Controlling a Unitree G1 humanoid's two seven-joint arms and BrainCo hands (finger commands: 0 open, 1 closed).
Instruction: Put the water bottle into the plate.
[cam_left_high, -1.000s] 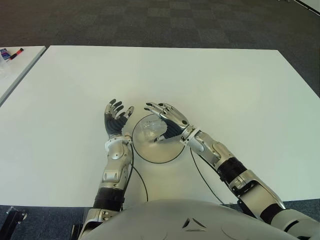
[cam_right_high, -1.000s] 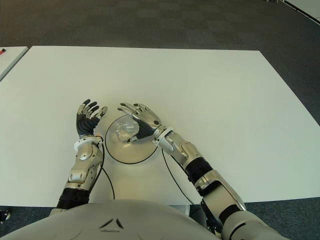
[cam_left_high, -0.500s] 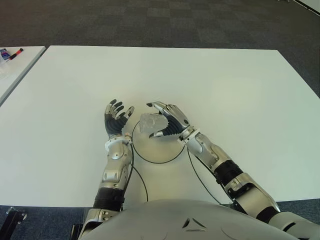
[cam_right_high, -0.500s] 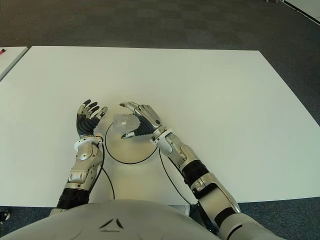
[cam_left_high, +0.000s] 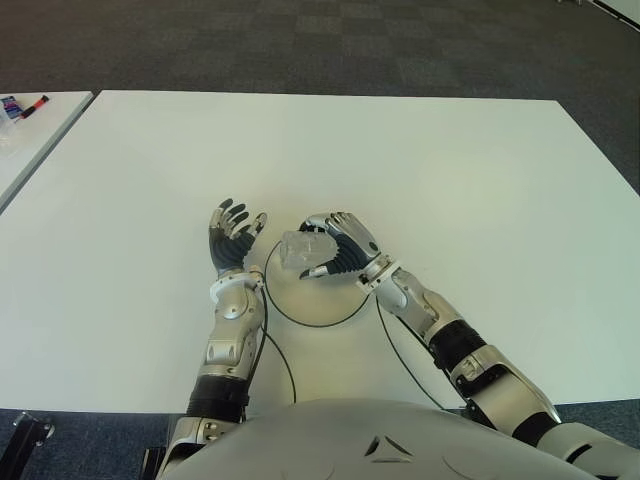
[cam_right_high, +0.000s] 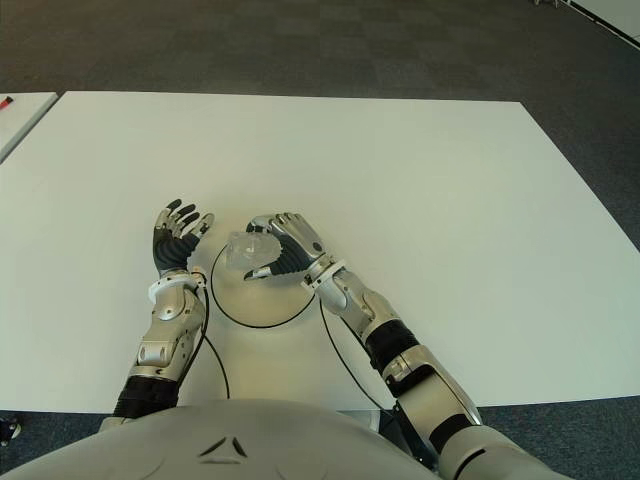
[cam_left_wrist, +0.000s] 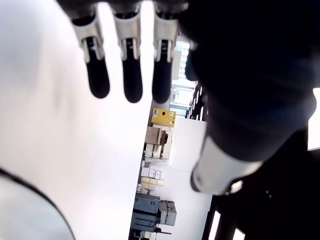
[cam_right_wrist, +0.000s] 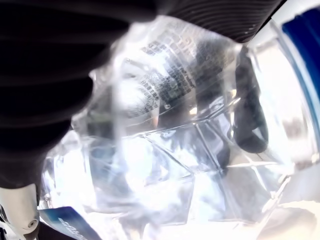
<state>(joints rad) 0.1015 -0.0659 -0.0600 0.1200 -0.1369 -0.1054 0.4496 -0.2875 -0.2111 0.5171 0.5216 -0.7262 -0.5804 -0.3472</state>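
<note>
A clear, crumpled water bottle (cam_left_high: 298, 247) sits over the far left part of a white plate with a dark rim (cam_left_high: 318, 322). My right hand (cam_left_high: 335, 255) reaches in from the right, fingers curled over the bottle and thumb under it. In the right wrist view the bottle (cam_right_wrist: 165, 125) fills the picture, with dark fingers (cam_right_wrist: 250, 115) showing through the plastic. Whether the bottle touches the plate I cannot tell. My left hand (cam_left_high: 233, 238) is idle just left of the plate, palm facing right and fingers spread, holding nothing.
The white table (cam_left_high: 450, 170) stretches wide to the back and right. A second white table (cam_left_high: 30, 140) at the far left carries small items (cam_left_high: 20, 107). Thin black cables (cam_left_high: 280, 360) run from both wrists toward my body. Dark carpet lies beyond.
My right hand's fingers have curled from flat and spread to closed around the bottle, and hand and bottle have shifted slightly toward the plate's far left. The left hand has not moved.
</note>
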